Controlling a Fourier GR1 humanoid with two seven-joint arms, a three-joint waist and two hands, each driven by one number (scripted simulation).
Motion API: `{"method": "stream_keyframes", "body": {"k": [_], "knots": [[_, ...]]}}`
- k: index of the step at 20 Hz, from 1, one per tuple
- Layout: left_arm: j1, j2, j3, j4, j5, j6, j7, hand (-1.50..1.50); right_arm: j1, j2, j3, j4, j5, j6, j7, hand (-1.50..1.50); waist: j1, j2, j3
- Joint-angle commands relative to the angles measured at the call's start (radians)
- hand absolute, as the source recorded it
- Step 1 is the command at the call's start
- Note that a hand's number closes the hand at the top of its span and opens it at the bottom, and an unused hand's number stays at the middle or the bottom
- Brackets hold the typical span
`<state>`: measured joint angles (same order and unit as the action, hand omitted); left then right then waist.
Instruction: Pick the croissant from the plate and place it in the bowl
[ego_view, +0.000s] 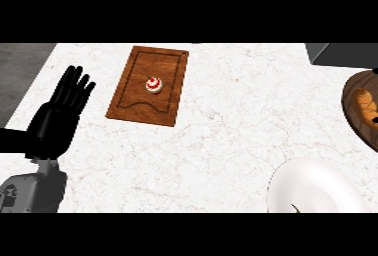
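The golden croissant (365, 103) lies in a dark brown round wooden dish (351, 111) that the view's right edge cuts off. A white round dish (310, 187) sits at the lower right, with nothing showing in it except a small dark speck at its lower edge. Two small black tips (376, 120) show at the right edge beside the croissant and seem to belong to my right hand; the rest of that hand is out of view. My left hand (59, 112) rests open at the far left with its fingers up, far from both dishes.
A brown wooden tray (168, 65) lies at the upper middle of the white marble counter (221, 140), with a small white and red cupcake (153, 85) on it. A grey surface borders the counter at the upper left, and a dark object sits at the upper right corner.
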<state>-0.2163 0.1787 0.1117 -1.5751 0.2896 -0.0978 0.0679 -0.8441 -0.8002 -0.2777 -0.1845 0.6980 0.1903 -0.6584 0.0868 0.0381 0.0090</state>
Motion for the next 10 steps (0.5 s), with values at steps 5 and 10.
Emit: {"method": "stream_keyframes", "body": {"k": [5,10], "knots": [[0.019,0.003,0.013,0.005,0.012,-0.007,-0.002,0.0,-0.061,-0.027,-0.245,0.094,-0.246,0.173,-0.051,-1.5,-0.016,-0.005,0.001],[0.041,0.004,0.006,-0.008,0.008,-0.024,-0.021,0.0,-0.032,-0.131,-0.306,0.124,-0.301,0.22,0.006,-1.5,-0.011,0.003,0.001]]}}
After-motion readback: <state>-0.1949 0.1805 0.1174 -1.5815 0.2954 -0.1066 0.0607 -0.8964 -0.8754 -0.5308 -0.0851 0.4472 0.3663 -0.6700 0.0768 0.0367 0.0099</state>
